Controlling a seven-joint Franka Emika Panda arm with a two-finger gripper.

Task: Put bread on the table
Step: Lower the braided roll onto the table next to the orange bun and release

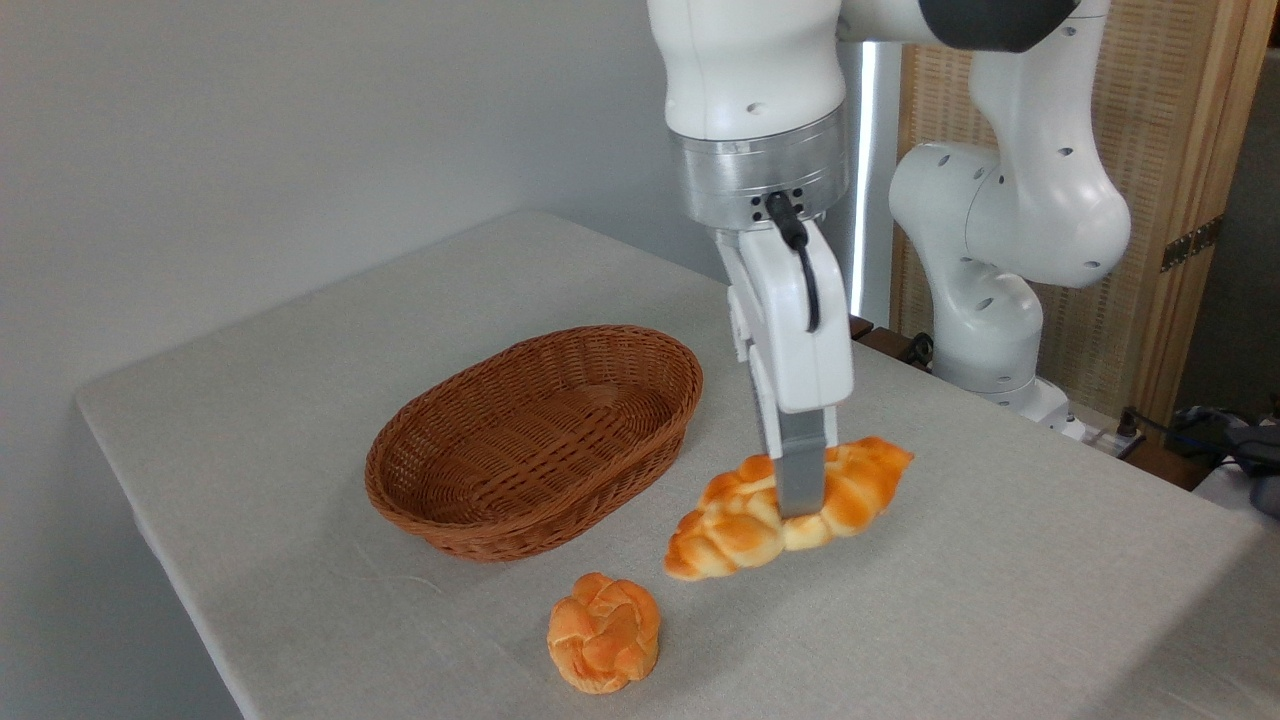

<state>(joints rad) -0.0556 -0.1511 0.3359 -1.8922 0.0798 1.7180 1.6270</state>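
Observation:
The braided golden-orange bread [745,520] hangs well above the table [980,600], to the right of the wicker basket [535,440]. My gripper [797,495] is shut on the loaf's middle, one grey finger [800,478] showing in front of it. The loaf tilts, its left end well clear of the cloth. The basket is empty.
A small round knotted bun [604,633] lies on the cloth in front of the basket, near the table's front edge. The arm's white base [985,300] stands behind the table at the right, before a wooden screen [1180,200].

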